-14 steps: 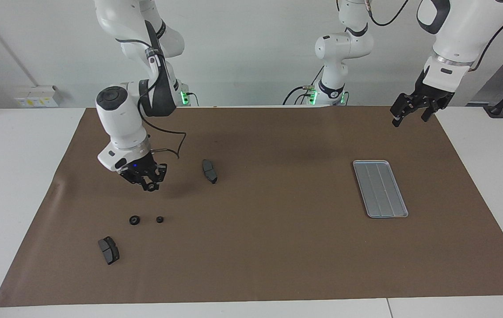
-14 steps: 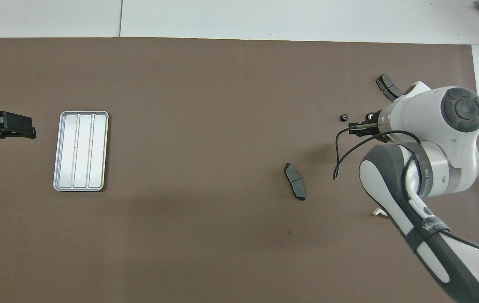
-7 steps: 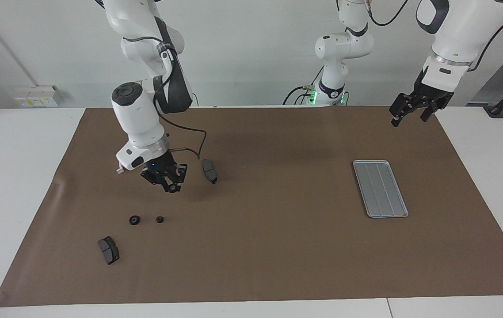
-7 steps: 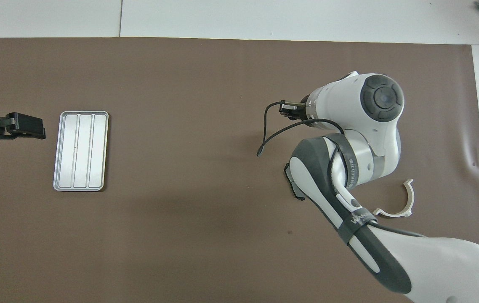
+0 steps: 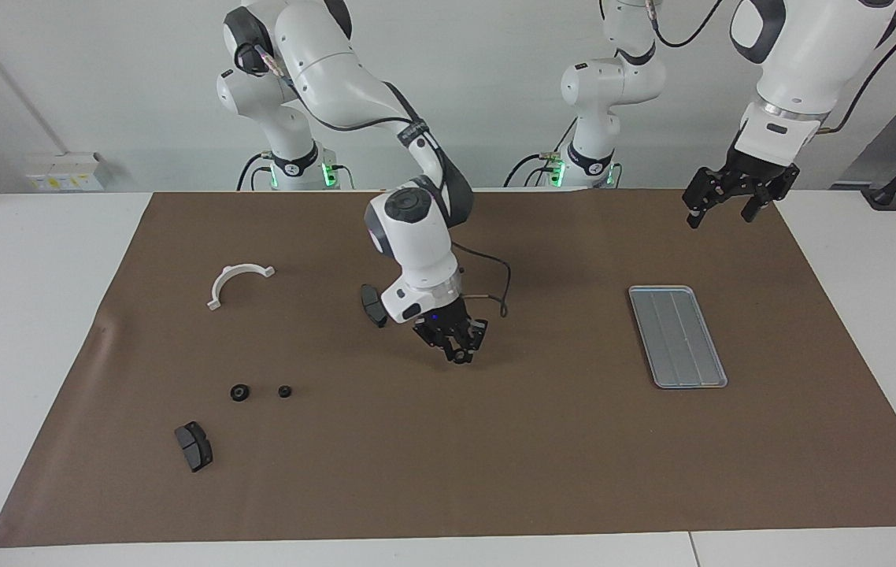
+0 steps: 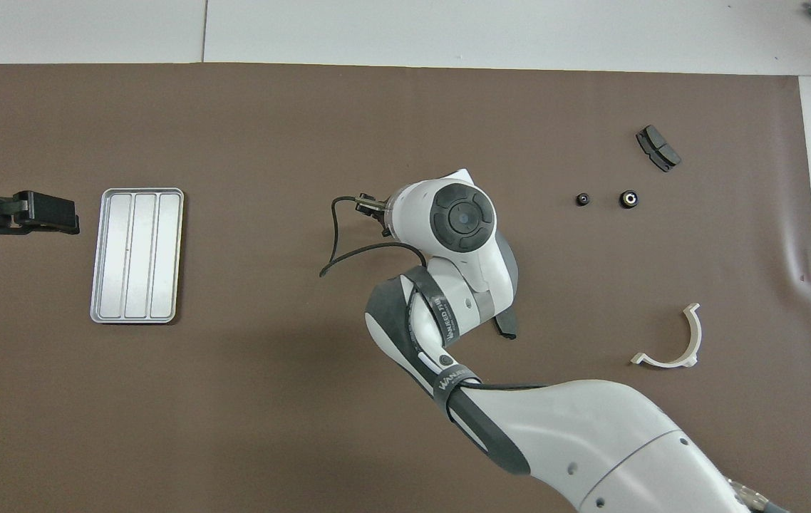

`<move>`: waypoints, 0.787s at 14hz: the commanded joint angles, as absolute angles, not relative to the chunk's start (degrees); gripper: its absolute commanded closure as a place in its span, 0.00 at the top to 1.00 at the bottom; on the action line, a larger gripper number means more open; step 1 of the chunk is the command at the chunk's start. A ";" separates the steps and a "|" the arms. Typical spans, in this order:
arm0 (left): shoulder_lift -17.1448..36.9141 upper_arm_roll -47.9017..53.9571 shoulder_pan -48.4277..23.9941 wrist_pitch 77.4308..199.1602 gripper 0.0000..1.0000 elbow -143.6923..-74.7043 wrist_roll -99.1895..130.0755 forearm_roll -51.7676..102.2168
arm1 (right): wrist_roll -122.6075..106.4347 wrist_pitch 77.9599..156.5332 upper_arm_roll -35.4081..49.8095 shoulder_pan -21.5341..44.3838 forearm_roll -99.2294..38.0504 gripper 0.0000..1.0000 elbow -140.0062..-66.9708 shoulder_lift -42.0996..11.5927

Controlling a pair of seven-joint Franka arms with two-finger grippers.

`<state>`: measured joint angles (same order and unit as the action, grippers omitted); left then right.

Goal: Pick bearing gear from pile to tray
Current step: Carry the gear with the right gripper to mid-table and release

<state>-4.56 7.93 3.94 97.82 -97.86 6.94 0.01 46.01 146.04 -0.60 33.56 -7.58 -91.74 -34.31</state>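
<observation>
My right gripper [image 5: 460,356] hangs low over the middle of the brown mat, shut on a small black bearing gear at its fingertips. In the overhead view the arm's wrist hides the gear and part of the gripper. Two more black gears [image 5: 239,391] [image 5: 284,390] lie in the pile toward the right arm's end, seen from above as the gears [image 6: 627,199] [image 6: 581,199]. The silvery tray [image 5: 677,336] [image 6: 137,255] lies toward the left arm's end with nothing in it. My left gripper [image 5: 723,206] [image 6: 42,214] waits open, raised above the mat beside the tray.
A white half-ring bracket [image 5: 237,281] [image 6: 673,342] lies nearer the robots than the gears. One dark brake pad [image 5: 194,446] [image 6: 658,147] lies farther out. Another brake pad [image 5: 373,305] sits beside my right wrist. A black cable loops off that wrist.
My right arm has swung from over the pile to the middle of the mat, toward the tray, its gripper still shut. This uncovered the white bracket. The left gripper barely shifted.
</observation>
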 commanded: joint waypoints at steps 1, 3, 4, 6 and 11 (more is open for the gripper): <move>-5.63 7.47 2.99 98.79 1.00 -99.40 6.85 0.52 | 47.55 148.71 -0.88 34.63 -7.65 0.00 -89.12 -37.00; -4.84 7.47 1.85 99.14 1.00 -99.32 8.25 0.97 | 47.55 149.06 -0.88 34.54 -7.65 0.65 -89.64 -36.91; -4.49 7.47 1.58 99.75 1.00 -99.14 9.65 1.05 | 47.64 148.89 -0.97 34.72 -7.65 1.00 -90.17 -36.83; -3.17 7.47 0.97 101.24 1.00 -98.62 11.33 3.50 | 47.64 148.45 -1.32 35.07 -7.38 1.00 -90.09 -36.74; 4.55 7.30 -5.61 104.77 1.00 -93.62 22.04 3.78 | 45.89 142.76 -5.79 32.80 1.21 1.00 -91.40 -30.87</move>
<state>0.24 8.12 -2.33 104.33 -97.51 18.17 3.47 46.92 146.97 -4.04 34.77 -2.22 -90.39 -35.25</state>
